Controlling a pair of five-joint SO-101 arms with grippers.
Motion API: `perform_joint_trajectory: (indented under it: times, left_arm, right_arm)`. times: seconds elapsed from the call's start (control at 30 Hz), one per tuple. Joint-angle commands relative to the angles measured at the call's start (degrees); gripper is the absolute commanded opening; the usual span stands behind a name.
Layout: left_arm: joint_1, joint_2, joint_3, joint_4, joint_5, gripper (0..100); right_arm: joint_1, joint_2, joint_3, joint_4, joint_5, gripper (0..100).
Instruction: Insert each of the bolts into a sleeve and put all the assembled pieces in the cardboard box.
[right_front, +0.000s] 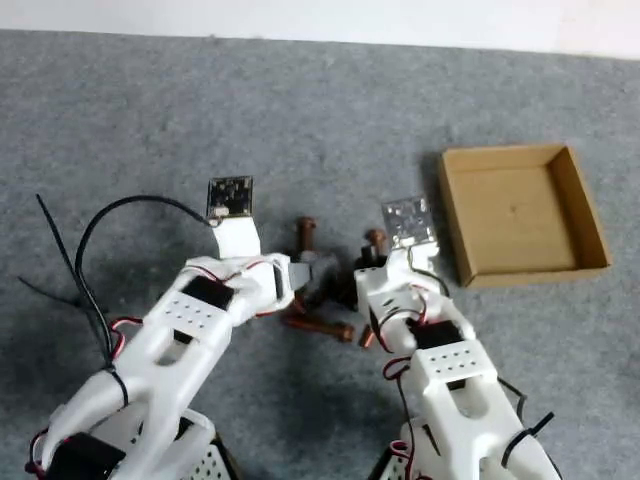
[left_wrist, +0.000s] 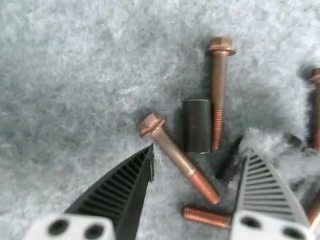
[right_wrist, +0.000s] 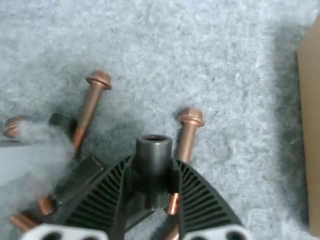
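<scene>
My right gripper is shut on a dark upright sleeve, with a copper bolt lying just beyond it on the carpet. My left gripper is open and hangs low over a slanted copper bolt. Past that bolt lie a dark sleeve and a second bolt, side by side. In the high view both grippers, left and right, meet over the pile of bolts. The cardboard box sits to the right with nothing in it.
More loose pieces lie around: a bolt near my left fingers, a long bolt and two dark sleeves beside my right gripper. Grey carpet covers the table. The box wall is close to my right gripper.
</scene>
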Motion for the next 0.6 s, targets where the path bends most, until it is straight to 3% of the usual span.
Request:
perform_joint_trajectory:
  times: [0.0,0.23,0.57]
  left_arm:
    - [1.0,5.6,-4.9,-0.4,0.5,26]
    - [1.3,14.7,-15.5,14.0,0.6,26]
    - [1.3,16.0,-15.8,15.0,0.6,26]
  right_arm:
    - [0.4,-1.7,-0.3,-1.4,0.4,0.4]
    - [0.4,-1.7,-0.3,-1.4,0.4,0.4]
    - [0.5,-1.7,-0.3,-1.4,0.4,0.4]
